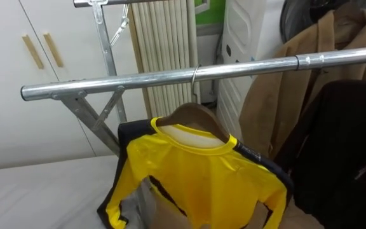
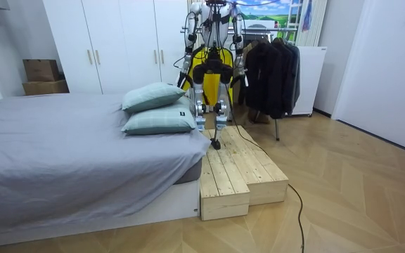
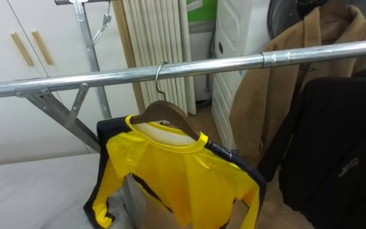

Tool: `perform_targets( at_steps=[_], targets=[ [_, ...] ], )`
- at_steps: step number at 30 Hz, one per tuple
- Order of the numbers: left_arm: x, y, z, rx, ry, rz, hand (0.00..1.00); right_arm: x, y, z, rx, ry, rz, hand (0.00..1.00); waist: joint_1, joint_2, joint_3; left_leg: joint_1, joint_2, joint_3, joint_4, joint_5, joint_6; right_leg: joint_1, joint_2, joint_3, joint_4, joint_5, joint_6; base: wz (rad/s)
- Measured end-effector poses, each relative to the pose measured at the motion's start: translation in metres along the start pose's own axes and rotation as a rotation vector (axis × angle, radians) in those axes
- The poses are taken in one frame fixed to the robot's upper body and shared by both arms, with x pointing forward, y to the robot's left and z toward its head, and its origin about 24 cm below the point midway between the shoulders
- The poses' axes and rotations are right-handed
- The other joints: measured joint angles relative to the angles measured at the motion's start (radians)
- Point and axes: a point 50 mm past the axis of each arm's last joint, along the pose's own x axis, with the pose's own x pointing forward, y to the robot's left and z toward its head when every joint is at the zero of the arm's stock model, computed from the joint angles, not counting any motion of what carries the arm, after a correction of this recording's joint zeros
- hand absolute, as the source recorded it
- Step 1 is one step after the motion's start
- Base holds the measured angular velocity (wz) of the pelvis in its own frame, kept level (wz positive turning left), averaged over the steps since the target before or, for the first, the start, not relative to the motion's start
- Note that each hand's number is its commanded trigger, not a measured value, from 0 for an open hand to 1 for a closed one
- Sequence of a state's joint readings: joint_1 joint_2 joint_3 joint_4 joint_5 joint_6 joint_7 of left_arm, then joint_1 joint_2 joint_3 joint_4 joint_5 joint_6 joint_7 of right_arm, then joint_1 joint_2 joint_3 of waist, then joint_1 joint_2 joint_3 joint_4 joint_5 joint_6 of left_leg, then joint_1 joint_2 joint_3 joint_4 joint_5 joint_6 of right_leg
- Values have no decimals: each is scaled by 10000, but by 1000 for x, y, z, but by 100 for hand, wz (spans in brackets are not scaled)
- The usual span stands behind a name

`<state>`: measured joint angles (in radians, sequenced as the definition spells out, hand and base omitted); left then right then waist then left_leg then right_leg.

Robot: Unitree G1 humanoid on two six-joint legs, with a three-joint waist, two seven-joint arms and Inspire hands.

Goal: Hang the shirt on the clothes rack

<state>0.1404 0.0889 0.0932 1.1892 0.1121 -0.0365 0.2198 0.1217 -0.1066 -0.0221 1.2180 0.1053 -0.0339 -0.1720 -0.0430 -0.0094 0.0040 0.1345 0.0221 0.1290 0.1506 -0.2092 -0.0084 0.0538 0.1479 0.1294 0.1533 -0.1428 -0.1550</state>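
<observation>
A yellow shirt (image 1: 202, 175) on a wooden hanger (image 1: 196, 116) hung from the metal rail (image 1: 138, 81), left of a black coat (image 1: 348, 146); the fingers' state could not be told.

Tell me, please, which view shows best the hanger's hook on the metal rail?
The right eye view: the hook curves over the metal rail, above the wooden hanger bearing the yellow shirt. The left eye view shows nearly the same. In the room view the hook is too small to make out.

2 head eyes close on the rail (image 1: 170, 77); room view from afar, same rail.
</observation>
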Motion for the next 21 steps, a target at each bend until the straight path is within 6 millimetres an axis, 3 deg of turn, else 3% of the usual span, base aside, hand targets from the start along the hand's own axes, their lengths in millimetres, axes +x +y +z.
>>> perform_targets(
  at_steps=[21],
  targets=[
    [0,-1,2,-28,-44,-150,0,0,1,6,-280,-288,50,0,0,-7,4,-3,2,-5,0,0,0,-1,4,1,3,0,-1,0]
  ],
)
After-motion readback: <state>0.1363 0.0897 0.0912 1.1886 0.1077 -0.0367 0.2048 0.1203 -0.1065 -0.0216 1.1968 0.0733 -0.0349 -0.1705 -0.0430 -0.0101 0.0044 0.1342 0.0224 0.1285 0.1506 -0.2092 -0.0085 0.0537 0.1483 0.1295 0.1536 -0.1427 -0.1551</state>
